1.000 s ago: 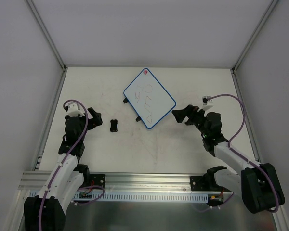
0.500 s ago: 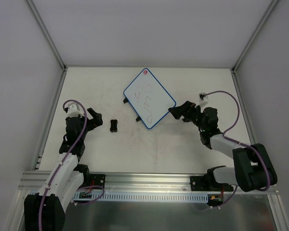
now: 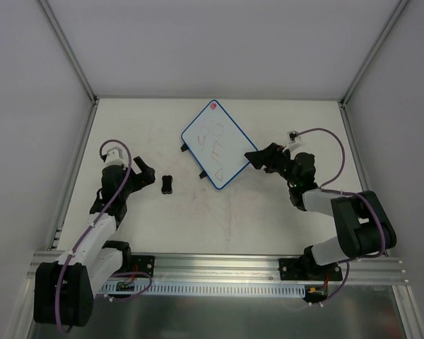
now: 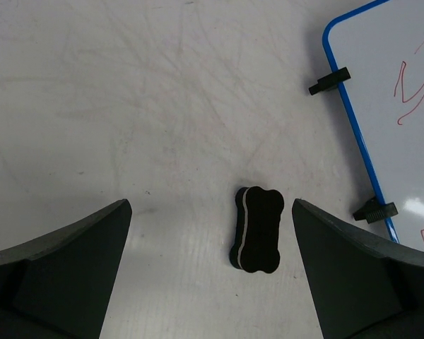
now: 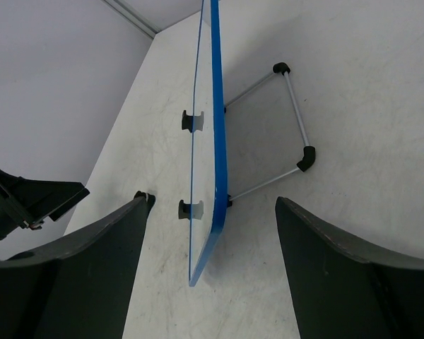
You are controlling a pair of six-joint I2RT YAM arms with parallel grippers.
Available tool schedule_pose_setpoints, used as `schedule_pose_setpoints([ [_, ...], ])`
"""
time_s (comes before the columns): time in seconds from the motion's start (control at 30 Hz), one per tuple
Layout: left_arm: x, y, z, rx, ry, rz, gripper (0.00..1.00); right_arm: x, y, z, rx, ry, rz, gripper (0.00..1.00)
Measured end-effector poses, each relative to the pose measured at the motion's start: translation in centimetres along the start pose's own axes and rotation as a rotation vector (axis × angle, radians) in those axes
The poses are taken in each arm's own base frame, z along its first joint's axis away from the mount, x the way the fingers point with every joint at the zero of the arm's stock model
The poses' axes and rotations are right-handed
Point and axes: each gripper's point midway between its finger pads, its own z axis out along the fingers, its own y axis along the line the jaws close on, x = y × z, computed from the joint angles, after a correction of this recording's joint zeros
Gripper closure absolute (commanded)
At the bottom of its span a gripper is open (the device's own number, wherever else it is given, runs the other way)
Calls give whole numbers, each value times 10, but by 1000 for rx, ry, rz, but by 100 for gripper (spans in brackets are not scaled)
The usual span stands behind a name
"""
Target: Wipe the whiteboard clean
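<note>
Straddling the whiteboard (image 5: 215, 141) edge without contact, the right end effector (image 5: 208, 205) stands open; the left end effector (image 4: 210, 205), fully open, frames the eraser (image 4: 258, 229), untouched.

Off-white bench (image 3: 268, 212), scuffed, faint pinkish smears mid-surface. Blue-framed whiteboard (image 3: 219, 145) toward far side, propped on wire stand (image 5: 290, 120). Black bone-shaped eraser (image 3: 167, 184) flat on bench, left of whiteboard, apart.
</note>
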Motion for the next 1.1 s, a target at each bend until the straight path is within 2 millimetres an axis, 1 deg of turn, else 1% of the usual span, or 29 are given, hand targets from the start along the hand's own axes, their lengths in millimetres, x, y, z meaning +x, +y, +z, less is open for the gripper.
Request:
schedule_pose_setpoints([
  [0.1,2,-9,2,20,22,23,1,4,-2,3,-8,10,12,26],
  [0.13,3,-13,2,28,28,37,1,5,-3,3,-11,11,14,31],
  [0.2,4,-19,2,37,37,62,1,6,-3,4,-17,13,17,34],
  [0.23,4,-22,3,40,42,74,1,6,-2,5,-22,11,17,39],
  [0.27,5,-24,3,44,49,85,1,7,-2,5,-27,11,18,40],
  [0.3,5,-26,3,46,53,92,1,7,-2,6,-30,13,20,41],
  [0.33,6,-27,4,47,60,99,1,7,-2,6,-34,14,20,45],
  [0.4,8,-26,4,44,69,106,1,9,-2,7,-41,17,21,47],
  [0.47,9,-28,3,47,73,113,1,9,-1,7,-46,18,20,53],
  [0.63,11,-29,5,49,83,145,1,5,2,9,-60,12,14,54],
  [0.73,15,-29,10,43,112,165,1,4,4,10,-69,10,11,55],
  [0.83,22,-32,14,40,153,184,1,3,5,11,-74,12,10,61],
  [0.9,28,-35,16,42,182,198,1,4,5,11,-75,14,10,62],
  [0.93,30,-37,17,44,191,204,1,4,5,11,-76,14,10,66],
  [1.1,30,-42,16,50,198,226,1,5,4,12,-73,18,11,74],
])
